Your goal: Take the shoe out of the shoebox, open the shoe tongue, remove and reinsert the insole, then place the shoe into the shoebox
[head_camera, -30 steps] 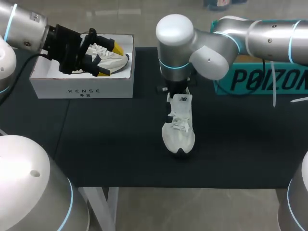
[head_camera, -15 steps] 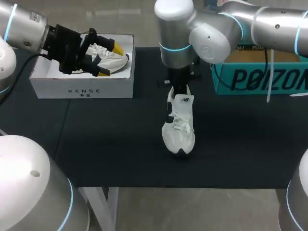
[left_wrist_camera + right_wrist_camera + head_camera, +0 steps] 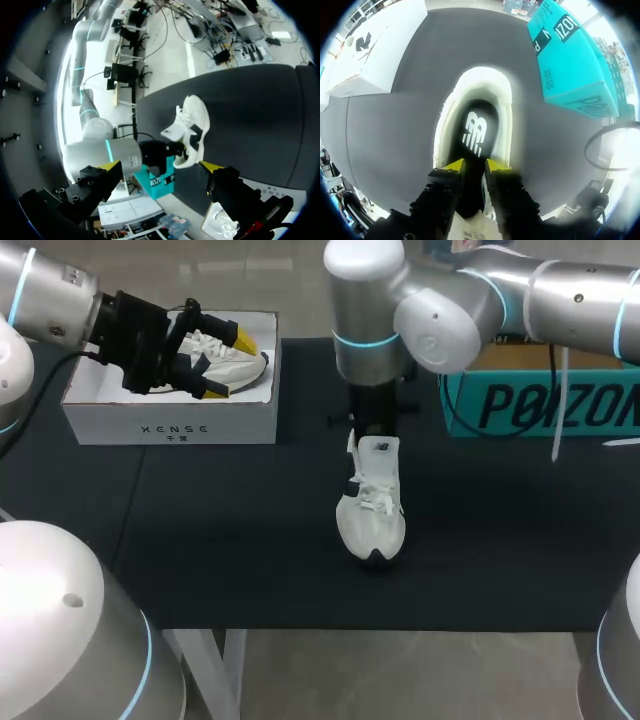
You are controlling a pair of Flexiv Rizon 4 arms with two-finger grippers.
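Shows the shoe (image 3: 372, 510) out of its box, sole down mid-way across the table (image 3: 250, 540), long axis running straight toward and away from the robot, toe nearest, heel farthest. Shows the tongue (image 3: 379, 447) lifted at the shoe's mouth and the dark insole (image 3: 475, 131) bare inside. Puts the right gripper (image 3: 474, 166) directly over that mouth, just on the tongue side, pointing down into the shoe; cannot tell whether it pinches anything or hangs free. Puts the left gripper (image 3: 230, 363) well apart, off to the shoe's left and farther back, spread wide and holding nothing, above the shoebox (image 3: 170, 428) and a second shoe (image 3: 248, 365) inside. Sets a teal box (image 3: 540, 405) to the shoe's right. Probably marks the insole step, with the right arm far nearer.
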